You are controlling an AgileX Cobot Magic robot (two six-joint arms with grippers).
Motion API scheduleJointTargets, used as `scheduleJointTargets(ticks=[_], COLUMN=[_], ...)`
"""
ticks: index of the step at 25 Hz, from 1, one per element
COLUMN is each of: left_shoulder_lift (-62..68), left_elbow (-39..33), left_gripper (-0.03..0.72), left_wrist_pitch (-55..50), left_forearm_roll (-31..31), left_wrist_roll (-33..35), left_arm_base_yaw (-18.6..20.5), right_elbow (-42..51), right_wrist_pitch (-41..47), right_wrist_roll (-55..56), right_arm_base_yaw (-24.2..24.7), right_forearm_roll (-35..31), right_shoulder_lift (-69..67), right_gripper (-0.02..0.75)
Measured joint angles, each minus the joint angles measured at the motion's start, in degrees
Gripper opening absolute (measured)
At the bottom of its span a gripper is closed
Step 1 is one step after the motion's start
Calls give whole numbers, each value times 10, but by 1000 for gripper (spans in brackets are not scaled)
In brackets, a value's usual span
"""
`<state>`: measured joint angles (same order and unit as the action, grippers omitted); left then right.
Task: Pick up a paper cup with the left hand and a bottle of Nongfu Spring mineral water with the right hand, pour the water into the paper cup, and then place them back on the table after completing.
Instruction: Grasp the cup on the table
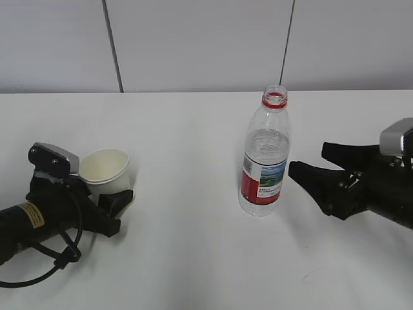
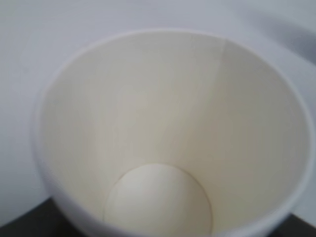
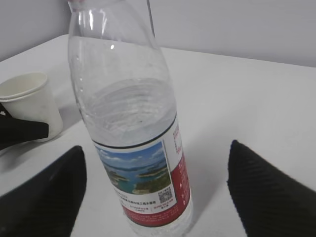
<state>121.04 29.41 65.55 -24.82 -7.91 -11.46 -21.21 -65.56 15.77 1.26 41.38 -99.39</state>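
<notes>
Mostly white table [image 1: 193, 258] under grey panelled wall [image 1: 193, 39] — left hand [image 1: 115, 208] around paper cup [image 1: 105, 169], right hand [image 1: 313, 166] spread beside bottle [image 1: 264, 155].

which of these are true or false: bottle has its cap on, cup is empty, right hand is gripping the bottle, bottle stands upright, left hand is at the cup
1. The bottle has its cap on: false, its neck is open.
2. The paper cup is empty: true.
3. The right hand grips the bottle: false, it is open and short of it.
4. The bottle stands upright on the table: true.
5. The left hand is at the cup: true; it has closed on it.
</notes>
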Motion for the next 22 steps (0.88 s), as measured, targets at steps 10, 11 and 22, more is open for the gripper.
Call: scheduleJointTargets(ticks=[10,11,22], left_shoulder_lift=[0,0,0], left_elbow=[0,0,0], left_gripper=[435,435,434], left_wrist_pitch=[0,0,0], left_forearm_roll=[0,0,0], left_wrist_roll=[0,0,0], left_arm_base_yaw=[0,0,0], right_elbow=[-5,-6,-51], right_wrist_pitch=[-1,-1,-1], right_wrist_roll=[6,6,9], right_arm_base_yaw=[0,0,-22], right_forearm_roll=[9,10,22], right_shoulder_lift=[0,-1,-81], right_gripper=[671,671,671])
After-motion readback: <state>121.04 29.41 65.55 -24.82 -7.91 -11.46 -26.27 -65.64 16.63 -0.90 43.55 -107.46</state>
